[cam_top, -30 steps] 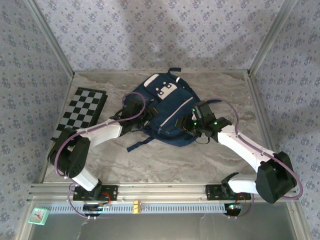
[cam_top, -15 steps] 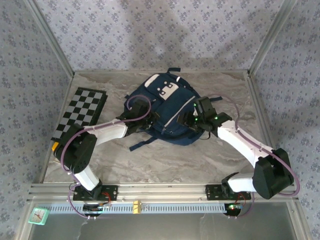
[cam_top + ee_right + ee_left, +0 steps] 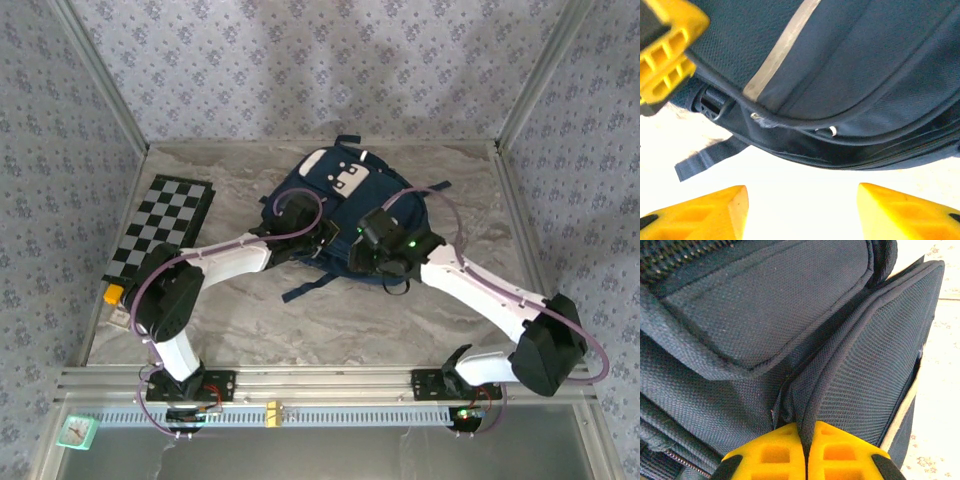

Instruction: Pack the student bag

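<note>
On the desk [image 3: 300,330], bag [image 3: 340,212]: looks soft, floppy; best gripped by seams or straps.
Left fingers [image 3: 775,455]: clenched on bag seam.
Right fingers [image 3: 705,210]: spread, empty.

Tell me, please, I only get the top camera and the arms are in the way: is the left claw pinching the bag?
Observer: Yes. In the left wrist view the left claw is shut on a fold of the student bag, with navy cloth squeezed between its yellow fingers.
Operator: And the right claw?
Observer: The right claw is open with nothing between its fingers. The bag's edge lies just ahead of them.
Operator: Anything else down there?
Observer: A loose strap end sticks out from the bag onto the table, near a black buckle.
</note>
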Robot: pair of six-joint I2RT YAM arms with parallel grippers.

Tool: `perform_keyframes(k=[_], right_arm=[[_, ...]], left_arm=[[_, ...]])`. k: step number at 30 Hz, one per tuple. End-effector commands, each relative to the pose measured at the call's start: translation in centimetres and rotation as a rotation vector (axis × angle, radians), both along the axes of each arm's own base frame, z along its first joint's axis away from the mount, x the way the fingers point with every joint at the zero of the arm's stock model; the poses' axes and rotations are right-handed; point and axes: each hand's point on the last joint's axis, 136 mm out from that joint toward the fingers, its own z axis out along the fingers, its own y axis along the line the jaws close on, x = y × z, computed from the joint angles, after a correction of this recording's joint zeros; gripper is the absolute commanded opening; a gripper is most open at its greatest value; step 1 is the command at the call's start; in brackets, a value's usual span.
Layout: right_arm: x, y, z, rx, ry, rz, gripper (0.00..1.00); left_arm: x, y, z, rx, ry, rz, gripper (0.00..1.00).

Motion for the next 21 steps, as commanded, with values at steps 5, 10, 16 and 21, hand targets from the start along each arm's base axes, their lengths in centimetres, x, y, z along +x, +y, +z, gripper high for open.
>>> perform_keyframes(k=[5, 10, 16, 21], right_arm=[[2.2, 1.9, -0.3, -0.071, -0.066, -0.076, 0.48], [3.7, 3.0, -0.4, -0.064, -0.101, -0.132, 0.45], [5.4, 3.1, -0.7, -0.094, -0.137, -0.227, 0.4], [5.5, 2.2, -1.3, -0.18, -0.13, -0.257, 0.33]], left_arm=[[-0.6, -2.7, 3.3, -0.101, -0.029, -0.037, 0.0], [-0.8, -2.4, 3.3, -0.104, -0.033, -0.027, 0.0], [-0.9, -2.2, 3.8, -0.106, -0.045, -0.026, 0.0], [-0.9, -1.7, 3.9, -0.094, -0.054, -0.015, 0.0]])
